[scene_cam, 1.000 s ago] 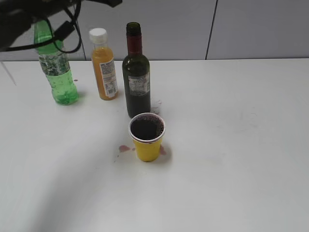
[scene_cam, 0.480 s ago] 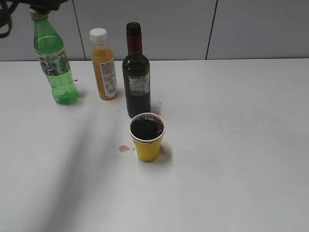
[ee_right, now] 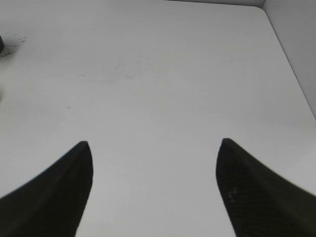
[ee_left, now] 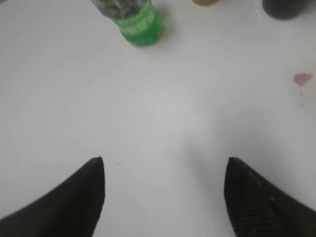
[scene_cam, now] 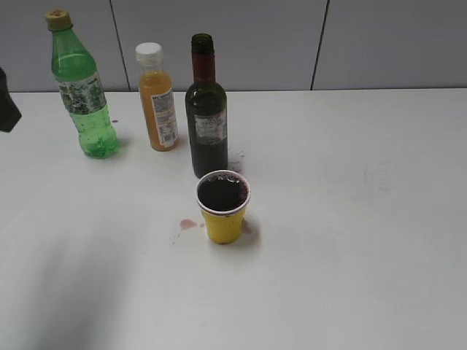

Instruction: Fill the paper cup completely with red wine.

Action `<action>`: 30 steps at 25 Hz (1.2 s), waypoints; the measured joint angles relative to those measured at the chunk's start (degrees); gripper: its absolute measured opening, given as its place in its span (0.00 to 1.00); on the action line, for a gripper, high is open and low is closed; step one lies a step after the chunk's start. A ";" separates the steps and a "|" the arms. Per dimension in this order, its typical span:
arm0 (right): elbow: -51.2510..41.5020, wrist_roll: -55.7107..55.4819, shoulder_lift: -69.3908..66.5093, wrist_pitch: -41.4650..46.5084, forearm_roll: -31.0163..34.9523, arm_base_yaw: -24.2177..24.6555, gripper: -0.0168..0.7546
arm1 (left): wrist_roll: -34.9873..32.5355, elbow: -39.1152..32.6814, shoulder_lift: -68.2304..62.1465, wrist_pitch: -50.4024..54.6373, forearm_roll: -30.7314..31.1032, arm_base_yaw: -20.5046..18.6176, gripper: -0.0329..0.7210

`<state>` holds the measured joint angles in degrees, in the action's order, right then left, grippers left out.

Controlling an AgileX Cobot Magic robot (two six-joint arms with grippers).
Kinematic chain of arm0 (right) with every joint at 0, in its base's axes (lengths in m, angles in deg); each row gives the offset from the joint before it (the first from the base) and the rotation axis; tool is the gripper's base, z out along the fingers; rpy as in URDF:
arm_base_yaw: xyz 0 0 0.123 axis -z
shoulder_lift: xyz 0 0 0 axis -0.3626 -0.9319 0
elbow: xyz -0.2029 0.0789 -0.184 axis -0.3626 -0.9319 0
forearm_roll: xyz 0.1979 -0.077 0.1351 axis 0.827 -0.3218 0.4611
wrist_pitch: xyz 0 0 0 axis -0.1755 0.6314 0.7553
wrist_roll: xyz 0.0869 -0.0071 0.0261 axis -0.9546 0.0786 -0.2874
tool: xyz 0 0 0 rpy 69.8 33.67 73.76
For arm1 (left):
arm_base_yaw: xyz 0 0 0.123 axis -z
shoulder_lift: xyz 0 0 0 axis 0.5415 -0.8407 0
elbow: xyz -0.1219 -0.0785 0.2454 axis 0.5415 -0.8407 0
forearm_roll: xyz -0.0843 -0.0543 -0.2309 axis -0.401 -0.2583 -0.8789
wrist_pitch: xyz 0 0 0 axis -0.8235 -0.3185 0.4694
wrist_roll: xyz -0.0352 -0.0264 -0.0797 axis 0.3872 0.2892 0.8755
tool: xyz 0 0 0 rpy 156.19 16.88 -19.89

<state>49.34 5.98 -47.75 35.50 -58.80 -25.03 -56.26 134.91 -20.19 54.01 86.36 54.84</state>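
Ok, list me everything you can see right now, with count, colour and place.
Cup: one, yellow, white rim, table centre, holding dark wine near the rim.
Wine bottle: one, dark green, maroon neck foil, uncapped, upright just behind the cup.
Juice bottle: one, orange, white cap, left of the wine bottle.
Soda bottle: one, bright green, far left.
Spill spots: pinkish, on the table left of the cup.
Table: one, white.
Left gripper: black, open, empty, above bare table near the soda bottle.
Right gripper: black, open, empty, above bare table.
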 joint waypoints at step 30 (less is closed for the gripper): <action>0.00 0.01 0.00 0.00 0.00 0.00 0.79 | -4.47 -33.10 39.16 4.83 -16.06 -25.37 0.80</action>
<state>49.34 5.98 -47.75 35.50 -58.80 -25.03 -60.73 101.82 18.97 58.84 70.30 29.48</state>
